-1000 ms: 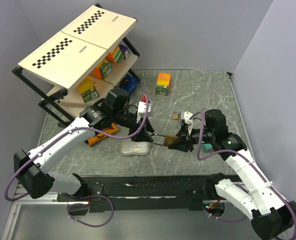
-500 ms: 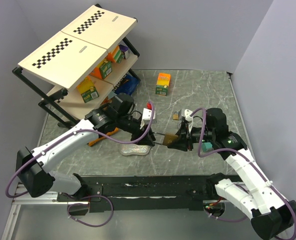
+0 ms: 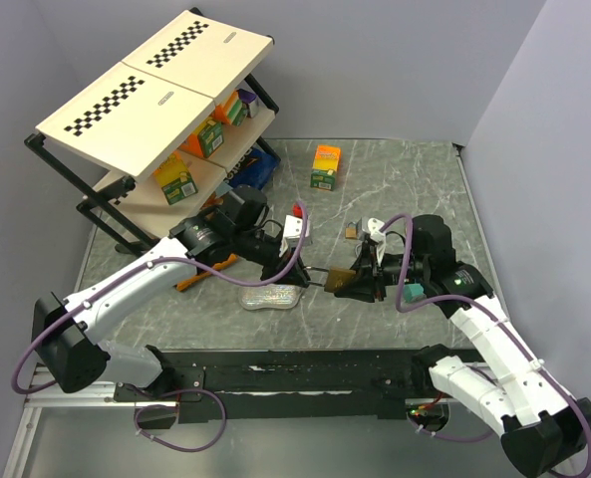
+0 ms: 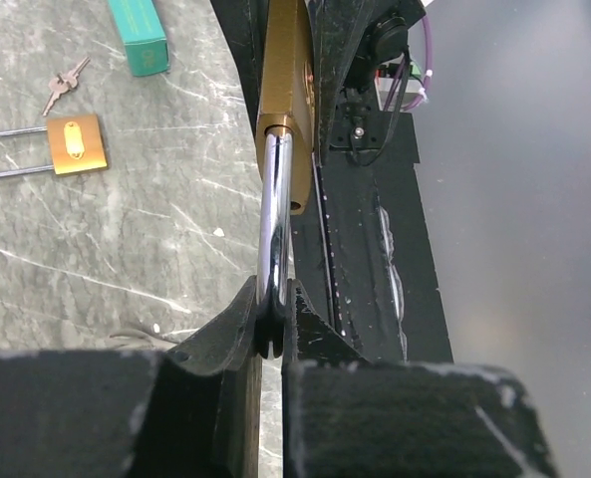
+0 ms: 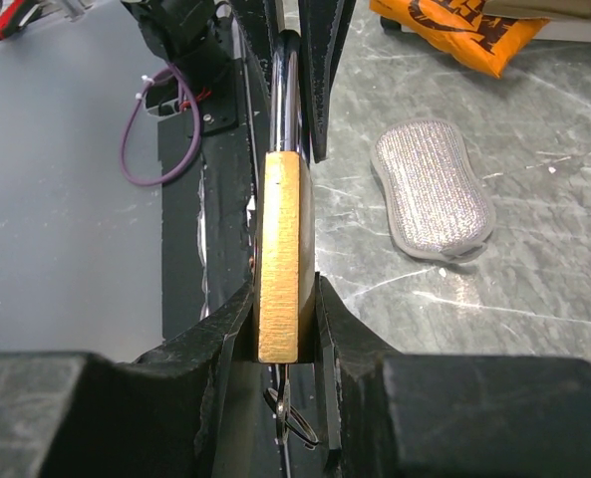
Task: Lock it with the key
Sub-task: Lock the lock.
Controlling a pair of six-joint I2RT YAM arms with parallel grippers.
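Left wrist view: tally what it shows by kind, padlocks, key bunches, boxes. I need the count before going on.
Padlocks: 2, the held padlock and the loose padlock lying on the table
Key bunches: 1, the key bunch beside the loose padlock
Boxes: 1, the teal box
Total: 4

Grey marble table [image 3: 415,179], blue-grey walls [image 3: 375,60], shelf rack [image 3: 155,90]

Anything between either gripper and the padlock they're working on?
Nothing visible. The left gripper is shut on the steel shackle of the padlock, and the right gripper is shut on its brass body. A second padlock lies apart on the table.
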